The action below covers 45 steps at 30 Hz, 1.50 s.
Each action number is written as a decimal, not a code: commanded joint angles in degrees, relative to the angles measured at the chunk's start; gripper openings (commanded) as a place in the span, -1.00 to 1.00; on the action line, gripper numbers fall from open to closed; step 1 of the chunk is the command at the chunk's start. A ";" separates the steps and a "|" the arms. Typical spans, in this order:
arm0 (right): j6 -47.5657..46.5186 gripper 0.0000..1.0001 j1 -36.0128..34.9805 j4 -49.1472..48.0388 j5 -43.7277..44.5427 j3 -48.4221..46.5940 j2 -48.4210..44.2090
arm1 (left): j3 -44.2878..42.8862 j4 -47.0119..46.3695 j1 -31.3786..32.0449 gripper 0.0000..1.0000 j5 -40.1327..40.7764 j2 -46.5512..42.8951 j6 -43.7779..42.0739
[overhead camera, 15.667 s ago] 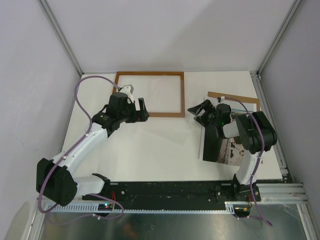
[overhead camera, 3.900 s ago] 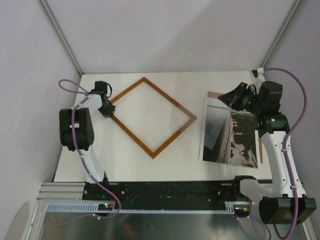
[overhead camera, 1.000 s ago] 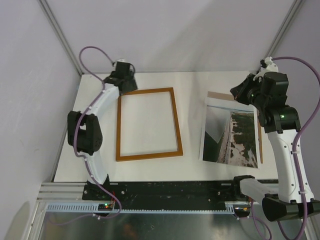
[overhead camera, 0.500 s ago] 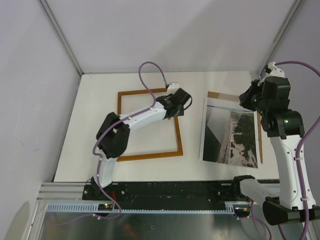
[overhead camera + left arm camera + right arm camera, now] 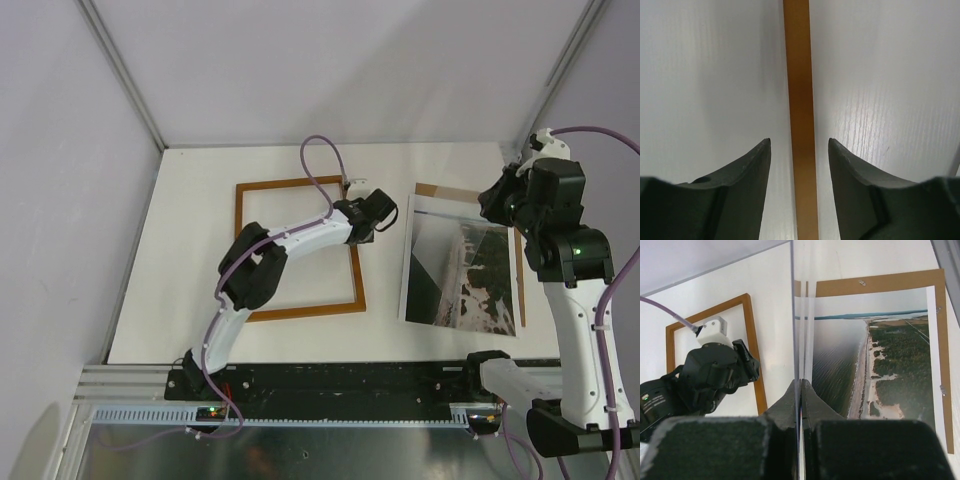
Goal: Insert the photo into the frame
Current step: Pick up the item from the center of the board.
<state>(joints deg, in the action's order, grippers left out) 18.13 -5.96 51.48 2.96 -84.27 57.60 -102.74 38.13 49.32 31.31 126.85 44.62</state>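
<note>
Your left end effector hovers released, its jaws astride the right rail of the thin-railed brown wooden picture frame without touching it, near the frame's far right corner. Your right end effector is clenched on the edge of a thin clear sheet, held raised and tilted over the left part of the glossy coastline photo. The photo lies outside the frame on a flat brown backing board, just right of the frame on the white surface. The left arm stretches across the frame's opening, and a purple cable loops above it. A second earlier the left end effector was at the frame's far left corner. It has since swung across to the right rail, nearer the photo. Frame and photo have not moved.
</note>
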 commanded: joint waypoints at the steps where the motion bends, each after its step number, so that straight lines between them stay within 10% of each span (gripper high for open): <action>1: -0.93 -1.00 -0.93 -2.06 -0.34 -2.13 -1.52 | -4.23 0.70 0.12 0.06 1.51 2.48 1.77; 14: -1.44 -1.00 -2.18 -2.00 0.75 -1.91 -1.55 | -5.48 0.74 -1.01 -0.25 -1.67 6.80 2.08; 21: -1.24 -1.00 -1.68 -2.40 0.72 -2.17 -0.91 | -4.79 0.72 -1.99 -0.96 -4.40 3.61 -2.28; 34: 2.99 -1.00 -1.57 -7.68 -2.18 -3.58 4.02 | -15.99 3.56 -7.02 -1.00 -21.38 -19.40 -8.51; 45: 5.26 -1.00 -1.86 -10.28 -4.71 -6.63 7.79 | -28.45 -1.19 -10.29 -1.00 -40.03 -22.12 9.88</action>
<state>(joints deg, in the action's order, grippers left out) 21.91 -7.66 45.95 -0.34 -87.46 65.19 -127.61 41.41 40.03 0.82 105.08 46.35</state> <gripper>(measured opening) 0.011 0.192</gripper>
